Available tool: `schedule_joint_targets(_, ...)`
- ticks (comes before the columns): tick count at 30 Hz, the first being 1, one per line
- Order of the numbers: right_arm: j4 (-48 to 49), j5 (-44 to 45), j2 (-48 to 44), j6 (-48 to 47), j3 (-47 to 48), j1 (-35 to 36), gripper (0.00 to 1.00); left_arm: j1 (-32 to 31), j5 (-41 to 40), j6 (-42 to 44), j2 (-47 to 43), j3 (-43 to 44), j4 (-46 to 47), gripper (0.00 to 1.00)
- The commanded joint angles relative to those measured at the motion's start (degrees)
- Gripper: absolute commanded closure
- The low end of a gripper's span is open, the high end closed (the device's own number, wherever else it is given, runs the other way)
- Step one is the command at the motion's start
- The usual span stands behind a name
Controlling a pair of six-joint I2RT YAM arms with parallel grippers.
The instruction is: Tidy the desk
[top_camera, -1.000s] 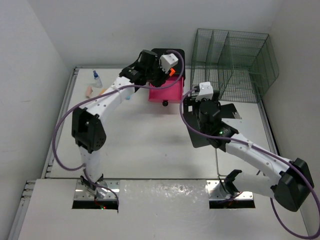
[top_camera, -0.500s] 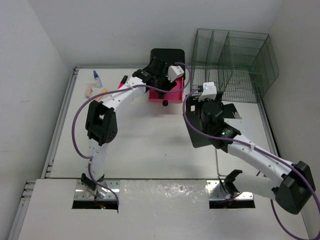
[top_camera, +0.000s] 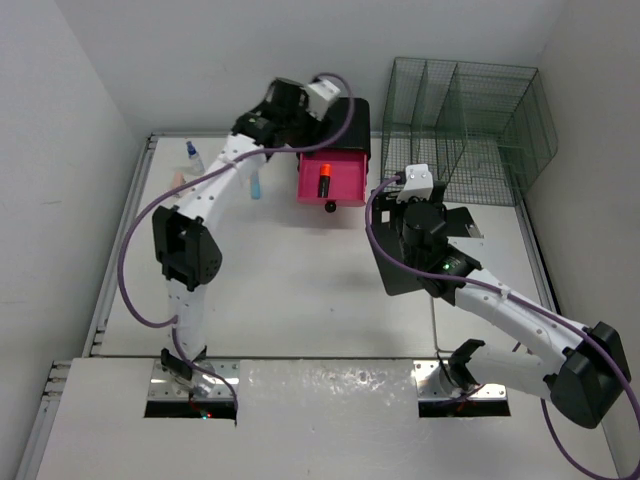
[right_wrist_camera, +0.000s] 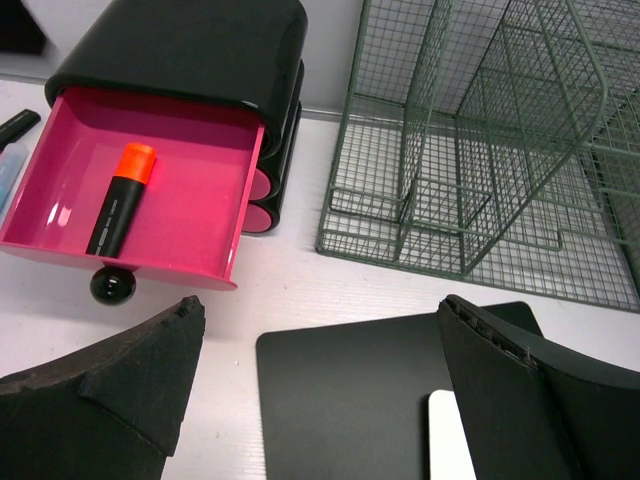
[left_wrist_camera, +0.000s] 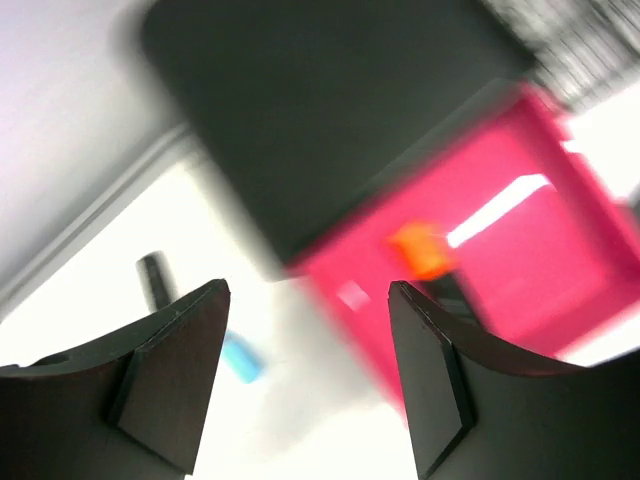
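Observation:
The white desk (top_camera: pixel 290 290) holds a black drawer unit (top_camera: pixel 350 110) with its pink drawer (top_camera: pixel 332 180) pulled out. A black marker with an orange cap (top_camera: pixel 324 184) lies in the drawer, also in the right wrist view (right_wrist_camera: pixel 122 198). My left gripper (top_camera: pixel 258 125) is open and empty, up left of the unit. Its view is blurred and shows the drawer (left_wrist_camera: pixel 480 250) and marker (left_wrist_camera: pixel 425 250) ahead. My right gripper (top_camera: pixel 402 205) is open and empty over a black mat (right_wrist_camera: pixel 390 400), facing the drawer (right_wrist_camera: pixel 200 180).
A green wire file rack (top_camera: pixel 465 125) stands at the back right, also in the right wrist view (right_wrist_camera: pixel 480 150). A small bottle (top_camera: pixel 193 155), a pink eraser (top_camera: pixel 178 182) and a blue pen (top_camera: pixel 255 185) lie at the back left. A white card (right_wrist_camera: pixel 450 440) lies on the mat.
My left gripper has swung from over the pink drawer up and to the back left. The orange-capped marker now lies loose in the drawer. The right arm has barely moved.

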Motion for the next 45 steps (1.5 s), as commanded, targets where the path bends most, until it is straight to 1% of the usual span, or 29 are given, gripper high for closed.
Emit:
schedule_joint_targets(1, 1.51, -0.46, 0.16, -0.39, 0.12, -0.38, 0.05, 11.61, 0.67, -9.66, -3.62, 0.3, 3.88, 0.37)
schedule_joint_targets(4, 1.69, -1.16, 0.08, -0.3, 0.12, -0.38, 0.05, 16.2, -0.02, -11.61, -2.13, -3.22, 6.61, 0.36)
schedule_joint_targets(6, 1.69, -1.52, 0.17, -0.13, 0.12, -0.38, 0.05, 18.05, 0.06, -11.52, -0.65, -5.24, 8.8, 0.36)
schedule_joint_targets(7, 1.77, -1.61, 0.34, -0.04, 0.12, -0.38, 0.05, 18.32, 0.32, -10.74, 0.06, -5.86, 9.59, 0.36)
schedule_joint_targets(8, 1.95, -2.13, 0.43, 0.05, 0.03, -0.38, 0.05, 18.33, 0.32, -7.95, 1.03, -6.12, 10.21, 0.36)
schedule_joint_targets(9, 2.04, -2.48, 0.6, 0.05, 0.12, -0.29, 0.05, 18.33, -0.03, -6.87, 3.56, -6.21, 11.09, 0.36)
schedule_joint_targets(11, 1.86, -3.36, 0.87, -0.12, 0.38, -0.38, 0.05, 18.33, -2.12, -5.81, 6.82, -4.91, 10.84, 0.36)
schedule_joint_targets(13, 1.78, -3.45, 0.87, -0.3, 0.38, -0.38, 0.05, 18.33, -3.62, -6.24, 13.05, -0.26, 9.52, 0.36)
schedule_joint_targets(16, 1.78, -3.37, 0.87, -0.65, 0.21, -0.38, 0.05, 18.33, -3.64, -7.38, 15.53, 0.99, 9.78, 0.38)
schedule_joint_targets(18, 1.86, -2.93, 0.96, -0.92, 0.21, -0.38, 0.05, 18.33, -3.2, -8.35, 16.06, 0.73, 9.95, 0.4)
schedule_joint_targets(22, 2.56, -2.22, 1.66, -1.7, 0.12, -0.38, 0.04, 18.15, 1.19, -12.47, 15.45, -1.9, 10.04, 0.41)
schedule_joint_targets(26, 2.21, -2.31, 2.8, -1.97, 0.64, -0.29, 0.04, 18.15, -0.46, -15.38, 17.9, -2.26, 8.82, 0.41)
schedule_joint_targets(32, 2.13, -2.57, 2.37, -1.44, 0.38, -0.38, 0.04, 18.15, -0.47, -16.44, 20.72, -2.7, 7.06, 0.46)
schedule_joint_targets(35, 2.57, -2.4, 1.93, -1.53, 0.03, -0.38, 0.04, 18.15, 0.23, -17.23, 20.55, -4.1, 7.32, 0.5)
schedule_joint_targets(42, 2.48, -2.75, 1.84, -1.27, 0.03, -0.29, 0.04, 18.24, -0.64, -16.89, 20.2, -6.3, 7.31, 0.5)
schedule_joint_targets(43, 2.48, -2.75, 1.75, -1.27, 0.12, -0.29, 0.04, 18.24, -2.47, -16.71, 19.93, -7.35, 7.75, 0.5)
schedule_joint_targets(45, 2.48, -2.84, 1.75, -1.27, 0.12, -0.38, 0.04, 18.15, -2.93, -16.44, 19.58, -8.93, 8.98, 0.5)
